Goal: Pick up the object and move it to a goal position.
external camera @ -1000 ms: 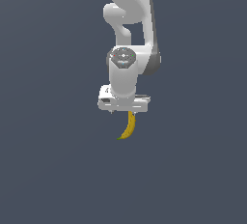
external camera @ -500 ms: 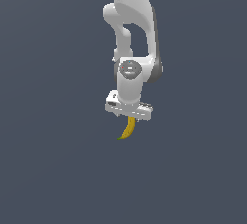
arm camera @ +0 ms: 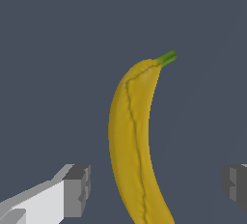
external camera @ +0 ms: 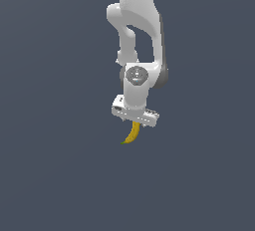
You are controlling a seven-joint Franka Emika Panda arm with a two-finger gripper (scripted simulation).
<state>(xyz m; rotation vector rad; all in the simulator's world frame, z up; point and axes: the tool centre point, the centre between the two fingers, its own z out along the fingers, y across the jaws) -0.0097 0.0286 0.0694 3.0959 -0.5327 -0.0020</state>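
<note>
A small curved yellow banana (external camera: 132, 133) with a green stem tip lies on the dark grey ground, right under the white arm's hand. My gripper (external camera: 135, 122) hangs just over its upper end. In the wrist view the banana (arm camera: 132, 141) runs lengthwise through the space between the two grey fingertips (arm camera: 77, 189), with a clear gap on each side. My gripper (arm camera: 157, 187) is open and nothing touches the fruit. The hand hides the end of the banana nearest it.
Only the flat, uniform dark grey ground (external camera: 55, 175) surrounds the arm and the banana. No other objects, walls or edges show in either view.
The hand has come down and shifted slightly toward the exterior view's right, closing on the banana. The banana has stayed where it was.
</note>
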